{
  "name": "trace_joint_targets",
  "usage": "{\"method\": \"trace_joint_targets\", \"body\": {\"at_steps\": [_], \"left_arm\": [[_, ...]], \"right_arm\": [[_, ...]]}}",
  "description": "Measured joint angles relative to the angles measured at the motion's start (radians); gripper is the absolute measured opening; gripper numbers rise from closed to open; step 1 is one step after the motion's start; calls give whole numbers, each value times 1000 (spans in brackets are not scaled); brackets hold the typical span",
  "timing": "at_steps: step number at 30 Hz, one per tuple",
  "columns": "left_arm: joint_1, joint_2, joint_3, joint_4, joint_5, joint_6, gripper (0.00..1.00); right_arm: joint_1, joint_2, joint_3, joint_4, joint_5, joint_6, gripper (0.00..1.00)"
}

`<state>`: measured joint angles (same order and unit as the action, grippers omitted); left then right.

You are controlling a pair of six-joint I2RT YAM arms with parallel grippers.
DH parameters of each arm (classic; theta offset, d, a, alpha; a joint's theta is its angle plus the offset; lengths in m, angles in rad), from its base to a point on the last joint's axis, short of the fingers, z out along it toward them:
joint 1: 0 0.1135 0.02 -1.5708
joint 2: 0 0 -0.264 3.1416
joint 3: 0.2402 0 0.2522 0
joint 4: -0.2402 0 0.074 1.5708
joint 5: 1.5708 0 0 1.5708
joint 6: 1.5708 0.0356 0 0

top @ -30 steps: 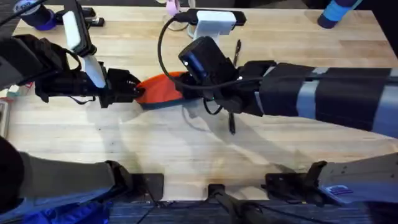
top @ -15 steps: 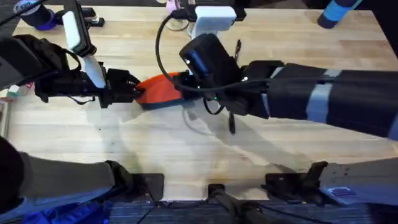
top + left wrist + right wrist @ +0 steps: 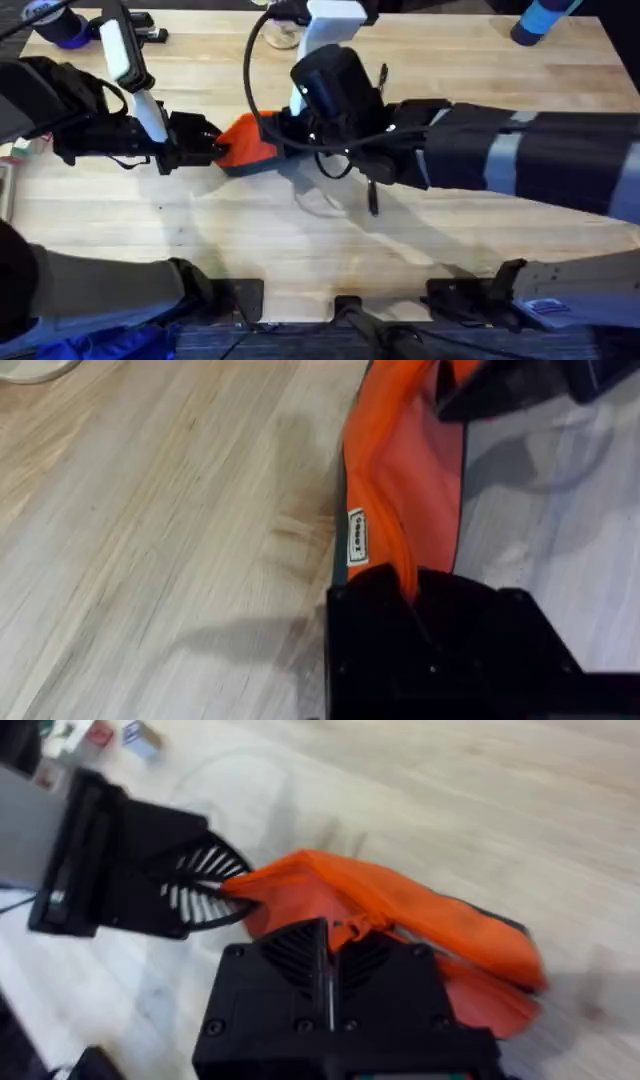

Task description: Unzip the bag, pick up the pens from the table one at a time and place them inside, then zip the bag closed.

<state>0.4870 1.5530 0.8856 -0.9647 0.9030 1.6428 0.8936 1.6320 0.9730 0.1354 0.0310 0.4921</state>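
Bag (image 3: pixel 248 145) bunched leftward, between both grippers

Far past the jaws of the left gripper (image 3: pixel 220 150), by the far edge: a purple-blue roll (image 3: pixel 55 28), with a black stapler (image 3: pixel 152 36) just beside it. Well beyond the jaws of the right gripper (image 3: pixel 335 935): a pale round cup (image 3: pixel 280 36), and a blue cylinder (image 3: pixel 540 20) well apart near the far corner. Small colourful packets (image 3: pixel 140 738), blurred, farther off.

The left gripper (image 3: pixel 410 585) pinches the end of the orange bag (image 3: pixel 400 480), which is held up above the wooden table (image 3: pixel 150 510).
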Motion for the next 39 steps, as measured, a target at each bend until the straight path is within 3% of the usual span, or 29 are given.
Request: {"method": "trace_joint_targets", "body": {"at_steps": [10, 24, 39], "left_arm": [[-2, 0, 0, -7, 10, 0, 44], [-2, 0, 0, -10, 11, 0, 44], [-2, 0, 0, -12, 12, 0, 44]], "right_arm": [[2, 25, 0, 55, -106, -7, 29], [37, 86, 0, 190, -141, -29, 30], [86, 155, 55, 221, -151, -67, 29]]}}
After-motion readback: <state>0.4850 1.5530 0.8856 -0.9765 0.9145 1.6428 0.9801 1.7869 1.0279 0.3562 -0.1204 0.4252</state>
